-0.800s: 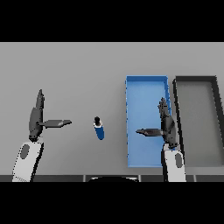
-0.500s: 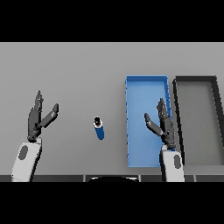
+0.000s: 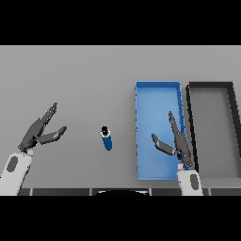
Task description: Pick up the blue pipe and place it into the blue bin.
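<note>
Both hands have lowered a little and turned since the earlier frames. Left hand hovers over the near left of the table, fingers spread, holding nothing. Right hand hangs above the blue bin, also spread. Blue pipe stands upright on the table between them, just left of the bin, well apart from both hands. Reaching is only starting, I think; next a hand must come to the pipe and close.

Setting: bare sorting bench, test-lab type.
Plain grey table carries a blue bin beside a black bin at its right edge.
</note>
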`<state>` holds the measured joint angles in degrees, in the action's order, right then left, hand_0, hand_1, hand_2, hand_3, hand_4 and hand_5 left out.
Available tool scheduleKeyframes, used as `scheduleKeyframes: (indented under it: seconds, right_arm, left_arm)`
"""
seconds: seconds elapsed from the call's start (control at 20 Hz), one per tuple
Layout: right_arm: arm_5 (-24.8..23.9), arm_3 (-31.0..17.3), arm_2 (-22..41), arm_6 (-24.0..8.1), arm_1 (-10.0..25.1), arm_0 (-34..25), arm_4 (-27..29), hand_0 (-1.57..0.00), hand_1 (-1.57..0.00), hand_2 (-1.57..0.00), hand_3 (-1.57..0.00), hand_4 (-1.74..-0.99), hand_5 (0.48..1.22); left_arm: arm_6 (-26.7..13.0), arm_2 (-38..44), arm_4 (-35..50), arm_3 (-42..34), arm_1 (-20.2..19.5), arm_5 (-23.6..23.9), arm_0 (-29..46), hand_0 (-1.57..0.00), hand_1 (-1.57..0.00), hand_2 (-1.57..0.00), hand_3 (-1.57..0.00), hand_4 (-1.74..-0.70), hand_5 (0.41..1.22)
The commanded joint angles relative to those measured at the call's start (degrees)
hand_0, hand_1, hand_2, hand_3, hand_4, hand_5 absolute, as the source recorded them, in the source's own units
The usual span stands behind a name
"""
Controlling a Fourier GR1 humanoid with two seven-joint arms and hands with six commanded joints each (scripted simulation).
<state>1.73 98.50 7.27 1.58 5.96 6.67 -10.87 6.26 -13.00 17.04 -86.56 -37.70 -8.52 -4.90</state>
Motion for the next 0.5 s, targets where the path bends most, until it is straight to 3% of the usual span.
scheduleKeyframes:
  seconds: [0.0,0.25,0.45]
  right_arm:
    - [0.26,0.0,-0.01,0.47,0.09,0.06,0.25,0.0,0.0,0.0,0.0,-1.186,0.598]
    - [0.79,-0.98,0.24,1.4,0.24,-0.83,0.12,0.0,0.0,0.0,0.0,-1.205,0.611]
    - [0.88,-0.24,0.56,1.37,0.28,-0.27,-0.18,0.0,0.0,0.0,0.0,-1.212,0.613]
  left_arm:
    - [1.15,-0.75,0.06,-1.46,-0.48,-1.38,1.18,0.0,0.0,0.0,0.0,-1.09,0.596]
    - [0.28,-5.97,-0.48,-7.11,-0.67,-6.28,3.66,0.0,0.0,0.0,0.0,-1.12,0.514]
    - [-1.26,-11.29,-4.44,-9.79,2.87,-6.03,3.5,0.0,0.0,0.0,0.0,-1.18,0.484]
